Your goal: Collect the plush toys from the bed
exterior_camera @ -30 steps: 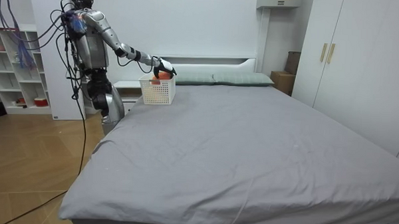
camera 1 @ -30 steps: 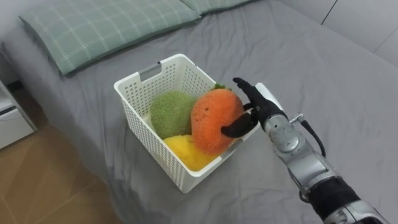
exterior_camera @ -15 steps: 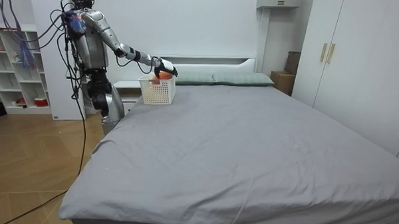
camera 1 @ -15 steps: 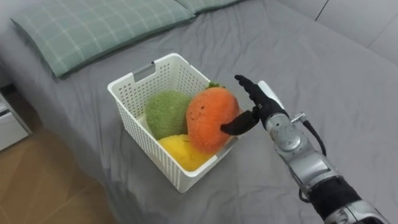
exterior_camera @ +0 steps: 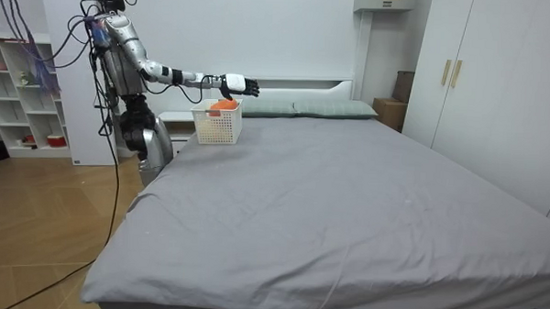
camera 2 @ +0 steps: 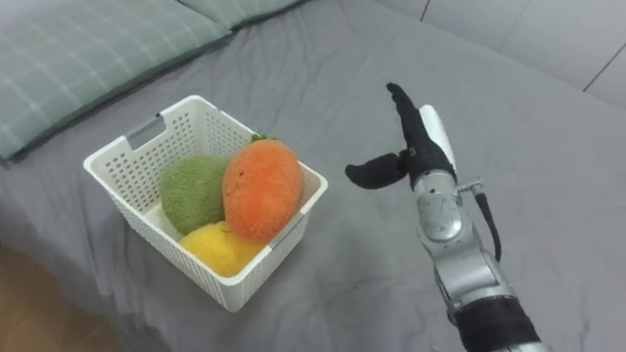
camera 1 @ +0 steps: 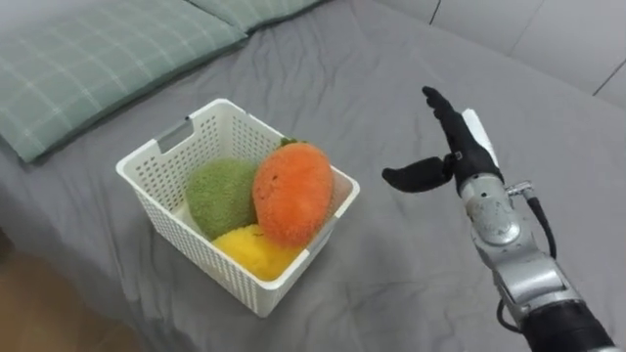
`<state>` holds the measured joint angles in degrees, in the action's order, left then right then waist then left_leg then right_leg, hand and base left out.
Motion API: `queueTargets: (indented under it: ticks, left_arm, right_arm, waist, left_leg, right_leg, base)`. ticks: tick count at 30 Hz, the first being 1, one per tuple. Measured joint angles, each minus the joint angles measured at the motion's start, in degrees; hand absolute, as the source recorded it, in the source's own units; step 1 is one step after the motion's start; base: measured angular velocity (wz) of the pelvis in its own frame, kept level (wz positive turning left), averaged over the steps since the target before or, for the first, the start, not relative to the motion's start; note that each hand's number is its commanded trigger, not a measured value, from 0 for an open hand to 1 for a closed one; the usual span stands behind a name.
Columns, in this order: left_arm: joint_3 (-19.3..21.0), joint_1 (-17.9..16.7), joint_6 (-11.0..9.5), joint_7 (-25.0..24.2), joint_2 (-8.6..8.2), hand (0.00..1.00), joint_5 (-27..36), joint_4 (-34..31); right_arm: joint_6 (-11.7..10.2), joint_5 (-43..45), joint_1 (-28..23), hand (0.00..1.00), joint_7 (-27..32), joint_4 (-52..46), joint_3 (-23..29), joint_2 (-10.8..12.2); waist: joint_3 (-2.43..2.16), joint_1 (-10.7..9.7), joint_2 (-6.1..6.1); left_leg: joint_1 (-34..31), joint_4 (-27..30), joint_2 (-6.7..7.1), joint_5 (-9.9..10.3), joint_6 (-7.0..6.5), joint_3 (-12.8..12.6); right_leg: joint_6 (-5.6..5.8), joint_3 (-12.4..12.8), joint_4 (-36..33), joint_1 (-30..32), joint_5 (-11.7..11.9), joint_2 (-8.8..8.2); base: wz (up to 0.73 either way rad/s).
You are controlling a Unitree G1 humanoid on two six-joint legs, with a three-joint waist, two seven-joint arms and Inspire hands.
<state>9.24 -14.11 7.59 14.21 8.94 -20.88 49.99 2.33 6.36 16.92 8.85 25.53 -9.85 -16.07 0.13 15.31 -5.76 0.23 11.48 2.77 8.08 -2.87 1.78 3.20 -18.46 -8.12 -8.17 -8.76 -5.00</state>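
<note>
Orange plush toy (camera 1: pixel 291 193) sits atop green (camera 1: pixel 217 194) and yellow (camera 1: pixel 249 250) toys in white basket (camera 1: pixel 166 137); right hand (camera 1: pixel 458 147) released, fingers straight, right of it.

In the basket (camera 1: pixel 181 240) the yellow toy (camera 1: pixel 245 251) lies mostly buried under the orange toy (camera 1: pixel 291 194) and the green toy (camera 1: pixel 215 194) — the green one itself partly covered by the orange — the pillow (camera 1: pixel 98 59) runs off the left eye view's upper edge, and in the room view the basket's load is too small to tell apart.
</note>
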Motion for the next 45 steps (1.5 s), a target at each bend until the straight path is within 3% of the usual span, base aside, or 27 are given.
queueTargets:
  ticks: [3, 6, 9, 14, 16, 18, 19, 23, 27, 33, 41, 45]
  left_arm:
    - [0.71, -0.21, -0.71, 0.27, -0.01, 0.00, 0.06, 0.06]
    - [0.87, -0.45, -1.75, 1.46, -0.03, 0.00, 0.04, 0.07]
    - [1.67, -0.75, -2.92, 1.81, -0.09, 0.00, 0.09, 0.01]
    - [1.26, -0.83, -3.94, 2.40, -0.59, 0.00, 1.36, 0.39]
    - [1.27, -0.87, -4.17, 3.07, -0.80, 0.00, 1.73, 0.42]
    - [1.60, -0.96, -4.66, 3.19, -1.42, 0.00, 1.76, 0.41]
    - [1.79, -1.24, -4.98, 3.21, -2.01, 0.00, 1.80, 0.42]
    - [1.79, -1.15, -5.93, 4.53, -2.84, 0.00, 2.31, 1.69]
    - [1.71, -0.83, -6.42, 5.83, -3.04, 0.00, 3.76, 2.89]
    - [1.76, -1.13, -6.98, 6.54, -2.96, 0.00, 4.45, 4.50]
    - [2.05, -2.12, -7.02, 6.52, -2.86, 0.00, 4.48, 5.18]
    - [2.90, -2.61, -6.68, 6.22, -3.00, 0.00, 4.49, 5.20]
  right_arm:
    - [0.00, -0.17, -1.55, 0.00, 0.68, -2.80, 2.58, -0.15]
    - [-2.20, -2.34, -4.38, 0.00, 1.94, -6.72, 3.66, -1.16]
    - [-2.66, -5.18, -8.27, 0.00, 1.90, -9.38, 6.39, -1.25]
    - [-3.00, -8.64, -11.23, 0.00, 2.86, -9.42, 10.62, -1.30]
    - [-3.03, -8.80, -13.12, 0.00, 3.40, -9.47, 13.23, -1.15]
    - [-3.08, -9.37, -14.38, 0.00, 4.63, -9.36, 15.68, -0.81]
    - [-3.54, -9.79, -15.73, 0.00, 5.61, -9.30, 17.28, -0.41]
    - [-4.56, -10.45, -20.46, 0.00, 7.71, -7.30, 18.45, 0.23]
    - [-5.28, -13.57, -24.94, 0.00, 8.64, 1.87, 18.37, 1.10]
    - [-5.15, -13.87, -25.98, 0.00, 11.21, 22.08, 18.39, 3.11]
    - [-5.07, -17.49, -27.34, 0.00, 11.41, 39.50, 18.54, 4.63]
    - [-3.47, -19.55, -28.37, 0.00, 10.34, 44.56, 19.55, 5.94]
  waist:
    - [-0.03, -2.46, 0.34]
    - [-0.07, -3.37, 0.41]
    - [-0.17, -5.74, 0.51]
    - [-0.19, -8.87, 1.91]
    - [-0.20, -11.00, 2.62]
    - [-0.10, -11.99, 3.21]
    - [-0.37, -12.04, 3.67]
    - [-0.56, -13.24, 3.70]
    - [-0.37, -14.02, 3.04]
    - [0.09, -14.53, 2.33]
    - [-0.14, -15.29, 2.17]
    - [0.01, -16.34, 2.43]
  left_leg:
    - [1.32, -1.19, -0.47, -0.13, 0.15, -1.59]
    - [2.72, -2.02, -1.03, -0.06, 0.28, -3.91]
    - [3.45, -2.19, -1.17, 0.17, 0.29, -5.08]
    - [3.55, -2.28, -1.86, 0.74, 0.21, -7.88]
    - [3.50, -2.34, -2.00, 0.84, 0.27, -8.30]
    - [4.16, -2.86, -2.17, 0.87, 0.33, -9.31]
    - [4.70, -3.21, -2.34, 0.96, 0.45, -10.09]
    - [5.57, -3.72, -2.73, 1.18, 0.76, -10.97]
    - [5.63, -3.74, -2.99, 1.48, 1.11, -11.29]
    - [5.81, -3.85, -2.91, 1.64, 1.22, -12.11]
    - [6.71, -3.97, -3.06, 2.32, 1.68, -12.59]
    - [7.23, -4.04, -3.06, 2.50, 1.76, -12.61]
  right_leg:
    - [-0.02, 1.41, -0.51, 0.27, -0.02, 0.13]
    - [-0.07, 4.03, -0.49, 0.04, 0.01, 0.54]
    - [-0.07, 4.46, -0.48, -0.08, 0.02, 0.64]
    - [-0.26, 7.31, -0.54, 1.02, 0.46, 1.04]
    - [-0.28, 7.70, -0.58, 1.34, 0.52, 1.15]
    - [-0.28, 8.63, -0.55, 1.41, 0.52, 1.31]
    - [-0.30, 9.41, -0.55, 1.39, 0.53, 1.48]
    - [-0.30, 9.99, -0.49, 1.20, 0.53, 1.91]
    - [-0.51, 10.43, -0.40, 1.39, 0.37, 2.24]
    - [-0.77, 10.75, -0.33, 1.74, -0.03, 2.27]
    - [-0.97, 11.92, 0.52, 1.16, -0.22, 2.87]
    - [-1.27, 11.96, 0.45, 0.61, -0.60, 2.89]
  base:
    - [-0.24]
    - [-0.40]
    - [-0.23]
    - [-0.31]
    - [-0.14]
    - [-0.23]
    - [-0.33]
    - [-0.17]
    - [-0.07]
    - [-0.05]
    - [-0.05]
    - [0.00]
